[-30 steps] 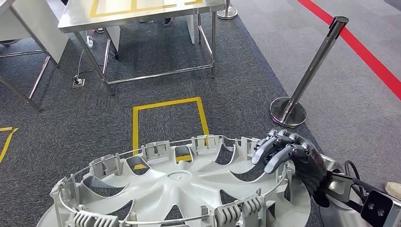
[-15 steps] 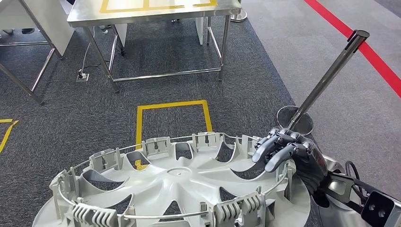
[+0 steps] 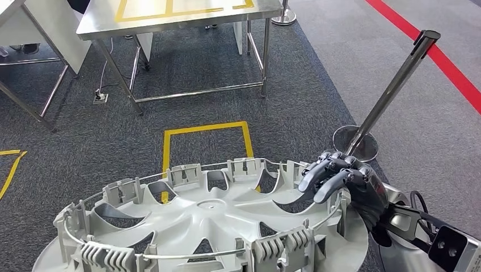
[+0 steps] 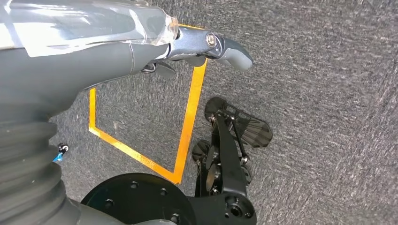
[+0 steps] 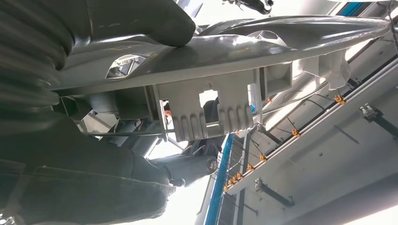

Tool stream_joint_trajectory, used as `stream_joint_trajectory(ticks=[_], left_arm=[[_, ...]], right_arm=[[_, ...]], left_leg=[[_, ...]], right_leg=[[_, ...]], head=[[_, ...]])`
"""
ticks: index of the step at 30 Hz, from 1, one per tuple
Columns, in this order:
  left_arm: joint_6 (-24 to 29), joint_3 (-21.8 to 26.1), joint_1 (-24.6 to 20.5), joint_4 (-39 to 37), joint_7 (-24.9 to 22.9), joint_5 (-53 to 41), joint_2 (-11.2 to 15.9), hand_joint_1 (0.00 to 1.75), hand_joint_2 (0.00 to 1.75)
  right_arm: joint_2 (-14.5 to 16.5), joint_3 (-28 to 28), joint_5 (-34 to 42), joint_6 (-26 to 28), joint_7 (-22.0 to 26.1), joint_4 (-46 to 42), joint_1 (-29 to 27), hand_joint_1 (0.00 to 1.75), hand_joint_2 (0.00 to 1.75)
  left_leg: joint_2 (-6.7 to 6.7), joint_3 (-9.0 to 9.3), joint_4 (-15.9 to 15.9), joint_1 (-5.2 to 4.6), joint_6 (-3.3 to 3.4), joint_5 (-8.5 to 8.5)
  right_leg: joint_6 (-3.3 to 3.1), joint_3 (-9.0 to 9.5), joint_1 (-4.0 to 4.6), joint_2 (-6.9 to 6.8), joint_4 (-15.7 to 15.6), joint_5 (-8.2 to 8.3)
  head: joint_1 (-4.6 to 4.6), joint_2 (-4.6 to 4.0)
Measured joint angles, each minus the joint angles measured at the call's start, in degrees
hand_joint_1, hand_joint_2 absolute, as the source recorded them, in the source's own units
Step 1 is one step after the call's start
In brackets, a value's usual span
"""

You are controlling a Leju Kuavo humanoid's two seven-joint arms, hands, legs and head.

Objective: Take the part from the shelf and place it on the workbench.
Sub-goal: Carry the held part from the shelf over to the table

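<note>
A large light-grey wheel cover [image 3: 210, 221] with clips round its rim lies flat low in the head view, its inner side up. My right hand [image 3: 340, 181] grips its right rim, fingers curled over the edge. The right wrist view has the thumb [image 5: 141, 18] pressed on the cover [image 5: 244, 47]. In the left wrist view my left hand [image 4: 206, 44] hangs free, with the floor below. The steel workbench [image 3: 170, 20], marked with yellow tape, stands ahead at the far side of the carpet.
A chrome stanchion post [image 3: 391, 90] on a round base stands close to the right. A yellow taped square [image 3: 207, 141] marks the dark carpet ahead. A second table's legs [image 3: 34, 96] stand at the left. A red line [image 3: 431, 51] crosses the grey floor.
The whole picture has shifted, so the camera has moved; the stanchion now leans in nearer my right hand. The wheel cover stays held in the same grip.
</note>
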State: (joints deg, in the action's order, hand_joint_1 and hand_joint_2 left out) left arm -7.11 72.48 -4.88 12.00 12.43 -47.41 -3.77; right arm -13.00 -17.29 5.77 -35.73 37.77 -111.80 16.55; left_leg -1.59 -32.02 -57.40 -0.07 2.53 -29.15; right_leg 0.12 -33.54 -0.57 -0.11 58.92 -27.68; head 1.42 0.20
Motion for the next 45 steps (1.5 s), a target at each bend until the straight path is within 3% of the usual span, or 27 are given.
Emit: stream_joint_trajectory(ticks=[4, 7, 9, 11, 12, 13, 14, 16, 18, 20, 22, 24, 26, 27, 28, 29, 31, 33, 36, 38, 41, 42, 43, 44, 45], left_arm=[[-0.1, 0.0, 0.0, 0.0, 0.1, -0.1, 0.3, 0.00, 1.75], [-0.1, 0.0, 0.0, 0.0, 0.1, -0.2, 0.3, 0.00, 1.75], [-0.1, 0.0, 0.0, 0.0, 0.1, -0.3, 0.2, 0.00, 1.75], [-0.1, 0.0, 0.0, 0.0, 0.1, -0.5, 0.2, 0.00, 1.75], [-0.1, 0.0, 0.0, 0.0, 0.1, -0.5, 0.2, 0.00, 1.75], [-0.1, 0.0, 0.0, 0.0, 0.1, -0.5, 0.2, 0.00, 1.75], [-0.1, 0.0, 0.0, 0.0, 0.1, -0.5, 0.2, 0.00, 1.75], [0.1, 0.0, 0.0, 0.0, 0.1, -0.5, 0.2, 0.00, 1.75], [0.2, 0.0, 0.0, 0.0, 0.1, -0.5, 0.3, 0.00, 1.75], [0.3, 0.0, -0.1, 0.1, 0.1, -0.5, 0.2, 0.00, 1.75], [0.3, 0.0, -0.1, 0.1, 0.0, -0.5, 0.2, 0.00, 1.75], [0.3, 0.0, -0.1, 0.1, 0.0, -0.5, 0.2, 0.00, 1.75], [0.3, 0.0, -0.1, 0.1, 0.0, -0.5, 0.2, 0.00, 1.75], [0.4, 0.0, 0.0, 0.1, 0.0, -0.5, 0.2, 0.00, 1.75], [0.4, 0.0, 0.0, 0.1, 0.0, -0.5, 0.1, 0.00, 1.75], [0.4, 0.0, 0.0, 0.1, 0.0, -0.5, 0.1, 0.00, 1.75], [0.4, 0.0, 0.0, 0.1, 0.0, -0.5, 0.2, 0.00, 1.75], [0.4, 0.0, 0.0, 0.1, 0.0, -0.5, 0.2, 0.00, 1.75], [0.5, 0.0, 0.0, 0.1, 0.0, -0.4, 0.2, 0.00, 1.75], [0.4, 0.0, 0.0, 0.1, 0.0, -0.4, 0.2, 0.00, 1.75], [0.4, 0.0, -0.1, 0.1, 0.0, -0.4, 0.1, 0.00, 1.75], [0.4, 0.0, 0.0, 0.1, 0.0, -0.4, 0.1, 0.00, 1.75], [0.4, 0.0, 0.0, 0.1, 0.0, -0.5, 0.1, 0.00, 1.75], [0.4, 0.0, 0.0, 0.1, 0.0, -0.5, 0.1, 0.00, 1.75], [0.4, 0.0, 0.0, 0.1, 0.0, -0.5, 0.1, 0.00, 1.75]], right_arm=[[0.2, -0.4, 0.0, 0.5, -0.2, 0.1, 0.1, 1.75, 1.75], [0.3, -0.6, 0.0, 0.9, -0.4, 0.1, 0.6, 1.75, 1.75], [0.3, -0.7, 0.0, 1.2, -0.6, 0.2, 0.9, 1.75, 1.75], [0.4, -1.0, 0.0, 1.4, -0.7, 0.3, 1.0, 1.75, 1.75], [0.4, -1.2, 0.0, 1.5, -0.8, 0.4, 1.0, 1.75, 1.75], [0.4, -1.4, 0.0, 1.6, -0.9, 0.4, 1.0, 1.75, 1.75], [0.4, -1.5, 0.0, 1.7, -0.9, 0.5, 1.0, 1.75, 1.75], [0.6, -1.9, 0.0, 1.9, -0.9, 0.6, 1.1, 1.75, 1.75], [0.9, -2.2, 0.0, 2.0, -0.9, 0.7, 1.1, 1.75, 1.75], [1.1, -2.4, 0.0, 2.1, -0.9, 0.7, 1.1, 1.75, 1.75], [1.3, -2.5, -0.1, 2.1, -0.9, 0.7, 1.2, 1.75, 1.75], [1.5, -2.6, 0.0, 2.1, -0.9, 0.7, 1.2, 1.75, 1.75], [1.7, -2.8, 0.0, 2.1, -0.9, 0.8, 1.2, 1.75, 1.75], [1.7, -2.9, 0.0, 2.1, -0.9, 0.8, 1.2, 1.75, 1.75], [1.7, -3.0, 0.0, 2.1, -0.9, 0.9, 1.2, 1.75, 1.75], [1.7, -3.1, 0.0, 2.1, -0.9, 0.9, 1.2, 1.75, 1.75], [1.8, -3.2, 0.0, 2.1, -0.9, 0.9, 1.2, 1.75, 1.75], [1.8, -3.3, 0.0, 2.1, -0.9, 0.9, 1.3, 1.75, 1.75], [1.8, -3.3, 0.0, 2.2, -0.8, 0.9, 1.3, 1.75, 1.75], [1.8, -3.3, 0.0, 2.2, -0.8, 0.9, 1.5, 1.75, 1.75], [1.8, -3.4, 0.0, 2.2, -0.8, 1.0, 1.7, 1.75, 1.75], [1.8, -3.4, 0.0, 2.2, -0.8, 1.1, 1.7, 1.75, 1.75], [1.8, -3.4, 0.0, 2.2, -0.8, 1.1, 1.7, 1.75, 1.75], [1.8, -3.4, 0.0, 2.2, -0.8, 1.2, 1.7, 1.75, 1.75], [1.8, -3.4, 0.0, 2.2, -0.8, 1.2, 1.7, 1.75, 1.75]], left_leg=[[0.01, -0.04, 0.0, -0.19, 0.11, -0.21], [0.16, 1.48, 2.0, 0.20, -0.12, 0.65], [0.30, 2.36, 3.0, 0.67, -0.33, 1.17], [0.31, 2.50, 3.0, 0.77, -0.37, 1.05], [0.28, 2.61, 3.0, 0.82, -0.50, 0.89], [0.20, 2.79, 3.0, 0.92, -0.71, 0.68], [0.10, 3.06, 2.9, 1.08, -1.00, 0.38], [-0.06, 3.44, 2.3, 1.25, -1.85, -0.53], [-0.14, 3.39, 1.7, 1.18, -2.62, -1.33], [-0.17, 3.40, 1.6, 1.24, -3.07, -1.73], [0.22, 3.05, 0.6, 1.39, -3.45, -2.48], [0.81, -0.02, -5.1, 1.41, -3.72, -4.84], [1.01, -5.27, -13.4, 1.39, -3.76, -7.44], [1.01, -7.27, -15.9, 1.38, -3.70, -7.56], [1.01, -8.16, -16.1, 1.36, -3.56, -6.46], [1.01, -7.81, -13.9, 1.30, -3.33, -4.28], [1.05, -4.90, -6.1, 1.04, -2.63, 0.55], [1.11, -2.77, -1.2, 0.66, -2.19, 2.22], [1.00, -1.96, -0.3, 0.44, -1.80, 1.77], [0.97, -1.10, 0.2, 0.69, -1.22, 1.73], [0.96, -0.41, 0.4, 0.71, -0.50, 1.14], [0.91, -0.16, 0.3, 0.66, -0.41, 0.86], [0.83, 0.19, 0.3, 0.63, -0.41, 0.54], [0.72, 0.70, 0.3, 0.61, -0.48, 0.17], [0.62, 1.33, 0.3, 0.61, -0.61, -0.28]], right_leg=[[0.17, 0.09, -0.15, 0.00, -0.2, 0.02], [0.74, 0.05, 0.03, 0.02, 0.4, -0.50], [1.30, -2.41, -0.09, 0.08, 5.5, -2.87], [2.01, -6.46, -0.38, 0.09, 12.8, -5.42], [2.31, -7.74, -0.56, 0.09, 14.7, -5.50], [2.53, -7.87, -0.73, 0.08, 14.3, -4.49], [2.73, -6.80, -0.93, 0.08, 11.6, -2.53], [3.03, -3.01, -1.28, 0.18, 3.7, 1.06], [2.33, -1.00, -1.28, 0.53, -0.1, 1.71], [1.08, -0.94, -1.09, 0.76, 0.1, 1.09], [0.26, -0.66, -1.13, 0.67, 0.1, 0.74], [-0.42, -0.23, -1.13, 0.47, 0.0, 0.39], [-0.79, 0.00, -0.95, 0.32, 0.0, 0.02], [-0.84, 0.17, -0.87, 0.30, 0.0, -0.17], [-0.83, 0.43, -0.81, 0.29, 0.0, -0.39], [-0.77, 0.83, -0.77, 0.30, 0.0, -0.65], [-0.47, 1.72, -0.68, 0.30, 0.0, -1.28], [0.09, 2.15, -0.59, 0.35, -0.1, -1.81], [1.15, 2.52, -0.76, 0.29, -0.4, -2.22], [1.63, 1.62, -0.78, 0.20, 1.9, -3.30], [2.02, -4.74, -0.73, 0.18, 12.8, -7.18], [2.08, -6.78, -0.72, 0.18, 15.6, -7.58], [2.05, -7.79, -0.72, 0.18, 16.3, -6.79], [1.93, -7.59, -0.72, 0.18, 14.6, -4.87], [1.73, -6.34, -0.72, 0.17, 10.9, -2.20]], head=[[0.02, 0.00], [-0.09, 0.00], [-0.34, 0.00], [-0.44, 0.00], [-0.43, 0.00], [-0.44, 0.00], [-0.46, 0.00], [-0.54, 0.00], [-0.54, 0.00], [-0.43, 0.00], [-0.30, 0.00], [-0.12, 0.00], [-0.03, 0.00], [-0.03, 0.00], [-0.02, 0.00], [-0.03, 0.00], [-0.05, 0.00], [-0.08, 0.00], [-0.09, 0.00], [-0.25, 0.00], [-0.49, 0.00], [-0.49, 0.00], [-0.51, 0.00], [-0.52, 0.00], [-0.57, 0.00]])
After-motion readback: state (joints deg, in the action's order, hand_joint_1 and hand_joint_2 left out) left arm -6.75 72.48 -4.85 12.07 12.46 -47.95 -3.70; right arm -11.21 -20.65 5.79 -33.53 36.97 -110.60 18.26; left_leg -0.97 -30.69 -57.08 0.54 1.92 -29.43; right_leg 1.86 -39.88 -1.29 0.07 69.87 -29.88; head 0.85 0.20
